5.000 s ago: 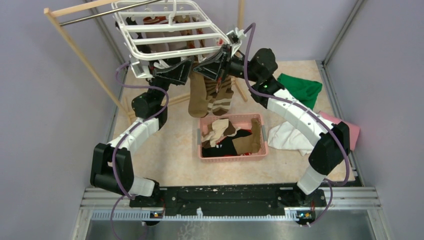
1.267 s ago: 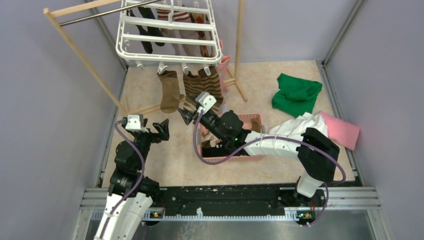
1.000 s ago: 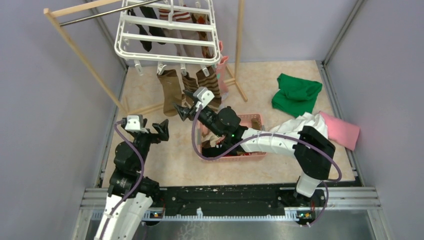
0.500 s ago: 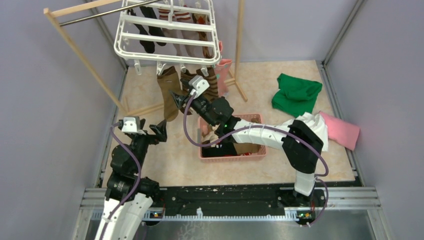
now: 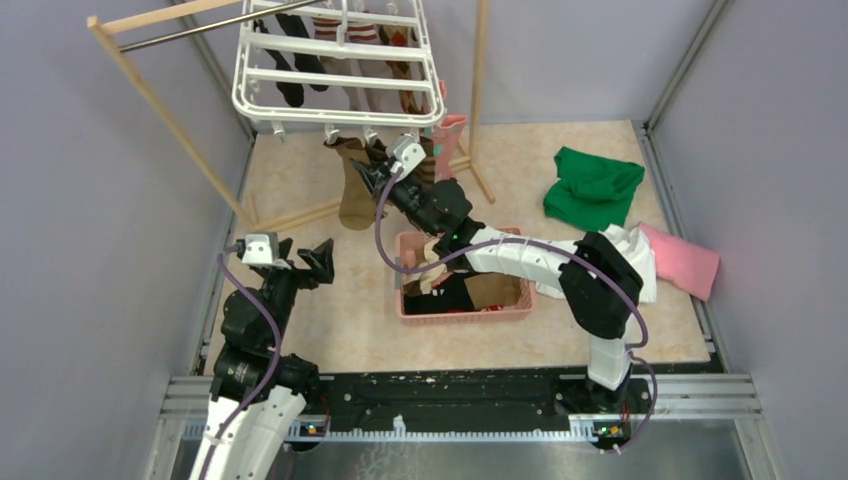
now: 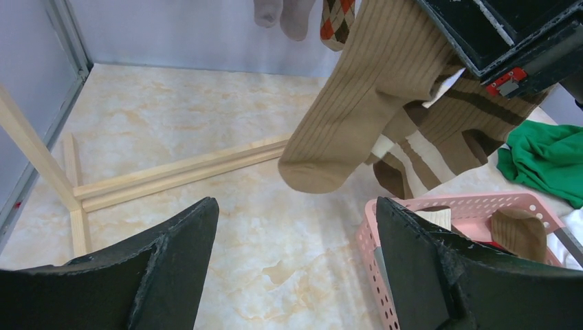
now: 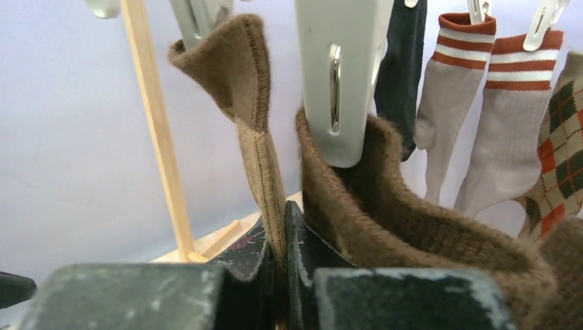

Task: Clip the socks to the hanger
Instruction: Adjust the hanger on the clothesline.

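The white hanger (image 5: pixel 340 70) hangs at the back left with several socks clipped under it. My right gripper (image 5: pixel 364 174) reaches up just below its front edge. In the right wrist view the right gripper (image 7: pixel 280 216) is shut on the cuff edge of a plain brown sock (image 7: pixel 251 89). Beside it, a white clip (image 7: pixel 340 75) bites a fuzzier brown sock (image 7: pixel 412 213). My left gripper (image 5: pixel 303 258) is low at the left and open, with nothing in it. The left gripper (image 6: pixel 295 206) faces the hanging brown sock (image 6: pixel 357 110) and a brown-cream striped one (image 6: pixel 440 137).
A pink basket (image 5: pixel 465 313) holding more socks (image 5: pixel 470 285) sits mid-table under the right arm. The wooden rack (image 5: pixel 160 100) carries the hanger, its foot bars (image 6: pixel 179 172) on the floor. Green (image 5: pixel 592 180), white (image 5: pixel 622 248) and pink (image 5: pixel 688 262) cloths lie at the right.
The right arm has come down a little at the hanger's front edge and its jaws are closed on the brown sock's cuff. The left arm has moved down and away from the hanger.
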Robot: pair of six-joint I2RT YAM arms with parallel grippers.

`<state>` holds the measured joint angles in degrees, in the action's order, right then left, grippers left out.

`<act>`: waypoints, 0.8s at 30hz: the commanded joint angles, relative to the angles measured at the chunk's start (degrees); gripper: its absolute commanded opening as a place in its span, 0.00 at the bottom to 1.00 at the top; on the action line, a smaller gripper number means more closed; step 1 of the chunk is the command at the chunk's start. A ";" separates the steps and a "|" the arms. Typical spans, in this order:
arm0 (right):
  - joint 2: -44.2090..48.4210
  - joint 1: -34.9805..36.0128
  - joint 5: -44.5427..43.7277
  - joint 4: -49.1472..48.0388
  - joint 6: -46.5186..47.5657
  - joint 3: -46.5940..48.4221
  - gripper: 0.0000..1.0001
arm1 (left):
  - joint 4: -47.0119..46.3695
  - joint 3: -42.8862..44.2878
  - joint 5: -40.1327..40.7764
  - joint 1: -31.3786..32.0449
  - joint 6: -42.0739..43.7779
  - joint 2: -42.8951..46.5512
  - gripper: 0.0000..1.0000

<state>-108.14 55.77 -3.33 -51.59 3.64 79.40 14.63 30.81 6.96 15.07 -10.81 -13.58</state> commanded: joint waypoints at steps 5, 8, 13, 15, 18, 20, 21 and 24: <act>7.66 -2.66 5.30 -6.02 -1.80 -7.00 0.00 | -2.64 0.52 -0.42 -0.04 -1.76 0.67 0.91; 10.74 -4.05 5.19 -4.92 -2.23 -9.46 0.00 | -4.02 0.16 -0.77 -0.05 -1.55 0.31 0.91; 15.80 -8.18 4.12 1.48 -5.41 -12.07 0.00 | -5.90 0.28 -2.22 -0.04 -1.07 -1.72 0.91; 17.43 -10.28 3.95 3.93 -6.23 -12.82 0.00 | -6.67 0.38 -3.10 -0.05 -1.05 -2.58 0.91; 19.17 -13.66 3.60 7.29 -6.86 -13.31 0.00 | -8.02 0.33 -4.43 -0.04 -0.97 -3.76 0.91; 19.57 -16.43 3.60 9.42 -7.77 -13.10 0.00 | -8.94 0.25 -5.28 -0.09 -0.97 -4.43 0.91; 19.40 -17.61 2.49 10.53 -8.27 -12.63 0.00 | -9.43 0.22 -5.61 -0.05 -0.97 -4.76 0.91; 18.10 -21.08 2.79 12.61 -8.75 -10.77 0.00 | -10.85 0.13 -6.63 -0.04 -1.18 -5.66 0.91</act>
<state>-90.26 38.57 0.75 -43.79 -3.09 66.43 9.10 30.79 2.68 15.07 -12.01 -18.09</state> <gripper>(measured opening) 0.010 0.912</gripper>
